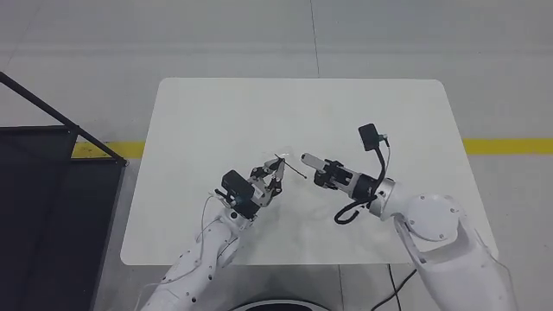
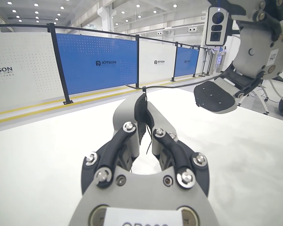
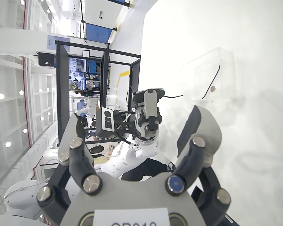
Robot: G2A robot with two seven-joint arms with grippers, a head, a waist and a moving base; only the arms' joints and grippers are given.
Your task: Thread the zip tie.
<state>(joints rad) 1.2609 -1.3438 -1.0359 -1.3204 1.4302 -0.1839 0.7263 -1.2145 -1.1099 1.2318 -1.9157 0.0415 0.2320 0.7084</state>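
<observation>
— When you start at the left of the scene, what is there?
— A dark panel (image 1: 39,207) in a black frame stands on the floor just left of the white table (image 1: 216,112). A yellow floor line (image 1: 510,145) shows on both sides of the table.
— And over the table?
— Left of the middle, toward the near edge, is the left gripper (image 1: 278,167). Its fingers (image 2: 160,118) are pressed together on the zip tie (image 2: 143,89). They clamp a dark strand that runs down between them and hangs out below.
— Where does the rest of the tie go?
— Its small head sits just past the fingertips. At that height a thin strand lies crosswise, with a short stub poking left and a long run going right. Whether that strand passes through the head, I cannot tell.
— What is on the right?
— The right gripper (image 1: 308,161), just beside the tie's right end and facing the left gripper. Its jaws stand wide apart and hold nothing. Seen from the left wrist, the long strand reaches in above one black pad (image 2: 213,99). I cannot make out whether it touches.
— And from the right wrist?
— Its two spread fingers frame the left gripper farther off, and the tie's strand sticks out sideways from that gripper.
</observation>
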